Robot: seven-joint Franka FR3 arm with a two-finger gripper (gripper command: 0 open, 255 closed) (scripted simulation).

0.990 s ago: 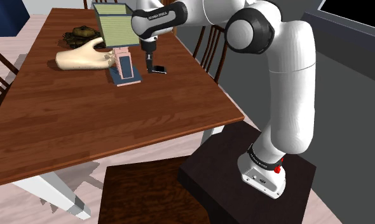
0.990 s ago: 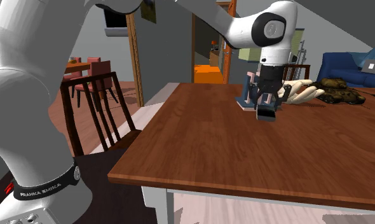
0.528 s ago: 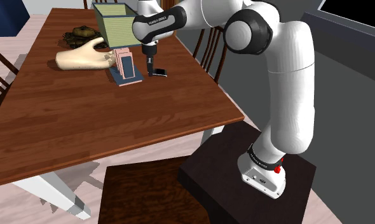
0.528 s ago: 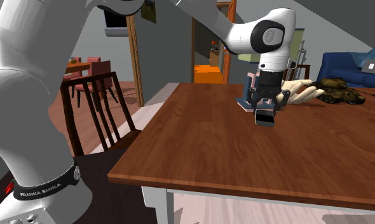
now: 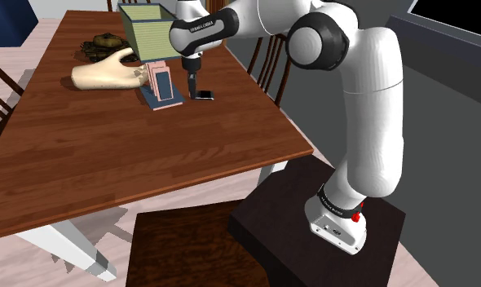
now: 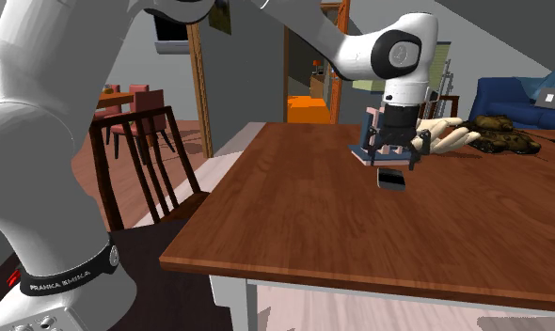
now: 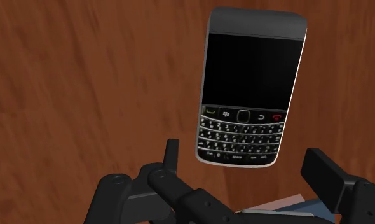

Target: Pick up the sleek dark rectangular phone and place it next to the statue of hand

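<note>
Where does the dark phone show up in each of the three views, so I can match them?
Shoulder view: phone flat on the table, right of the blue-and-pink object.
Second exterior view: phone right of centre, just under the gripper.
Wrist view: phone just beyond the open fingers, keypad end nearest them.
Shared landmark: the gripper, close by the phone.

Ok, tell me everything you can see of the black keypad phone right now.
The black rectangular phone has a blank dark screen, a silvery rim, a row of call buttons and a small white-lettered keyboard. It lies flat and face up on the brown wooden table, just below the black two-finger hand, whose open fingers stand either side without touching it. Only the table touches it.
</note>
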